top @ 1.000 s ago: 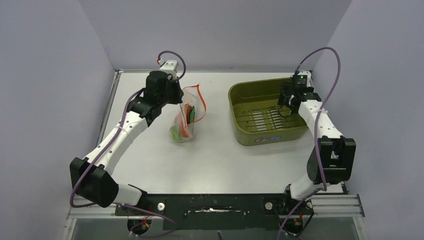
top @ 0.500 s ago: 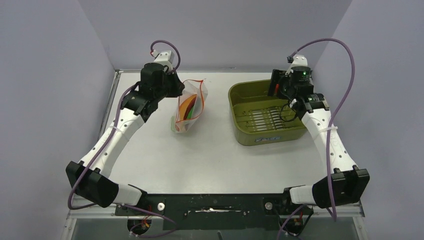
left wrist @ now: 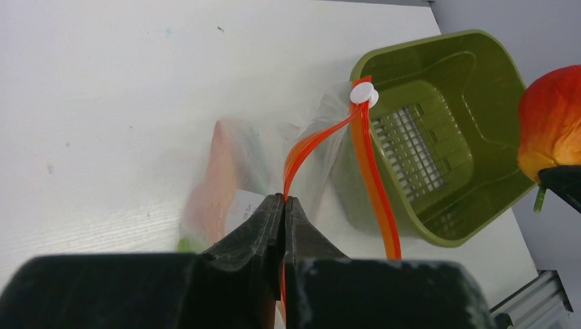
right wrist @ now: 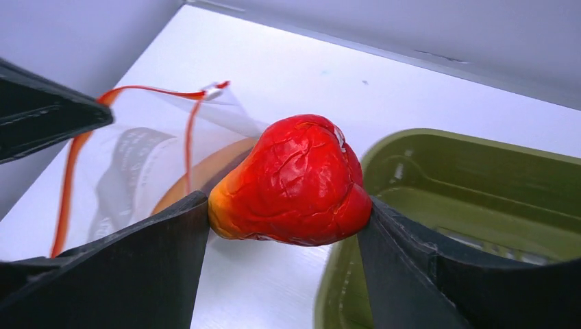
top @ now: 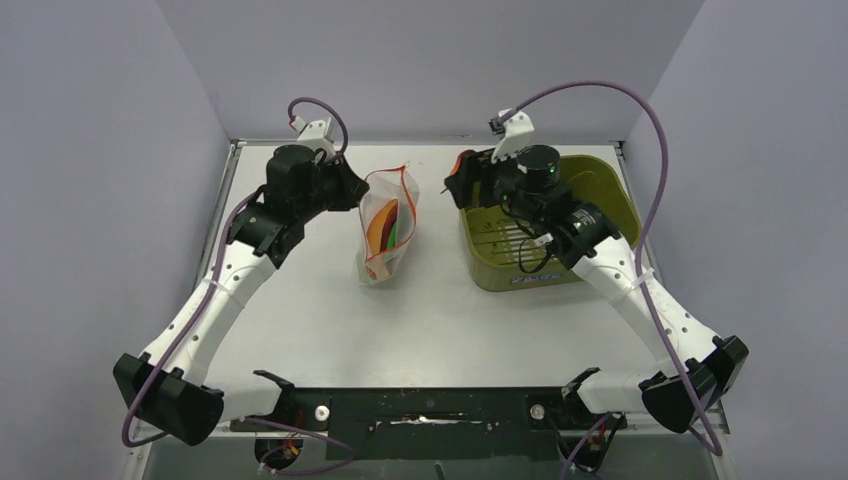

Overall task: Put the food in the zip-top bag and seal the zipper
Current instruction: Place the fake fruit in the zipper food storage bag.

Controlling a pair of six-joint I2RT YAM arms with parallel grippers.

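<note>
Left gripper [left wrist: 283, 200] is clamped tight on the orange-red zipper [left wrist: 373, 178] at the mouth of the clear bag [top: 384, 262], with the strip pinched between its closed tips. It holds that edge up, so the bag stands on the white counter [top: 420, 320] just left of the green tub [top: 480, 272], apart from the tub's wall. The bag's mouth gapes open towards the tub. The zipper's two strips part into a loop and meet again at a small white slider [left wrist: 362, 92] on the end nearest the tub.

Inside the bag lie orange food [top: 381, 222] and green food [top: 396, 226], seen through the crinkly plastic; their exact shapes are hard to make out.

The right gripper [right wrist: 284, 209] grips a red fruit [right wrist: 294, 175] that shades to orange at its lower left. Its fingers are spread wide around the fruit and press on both sides. From the top view this gripper hangs above the tub's far-left corner, at the rim on the side facing the bag. From its own wrist camera the fruit sits in the air between the tub's rim and the open mouth of the bag, clear of both.
</note>
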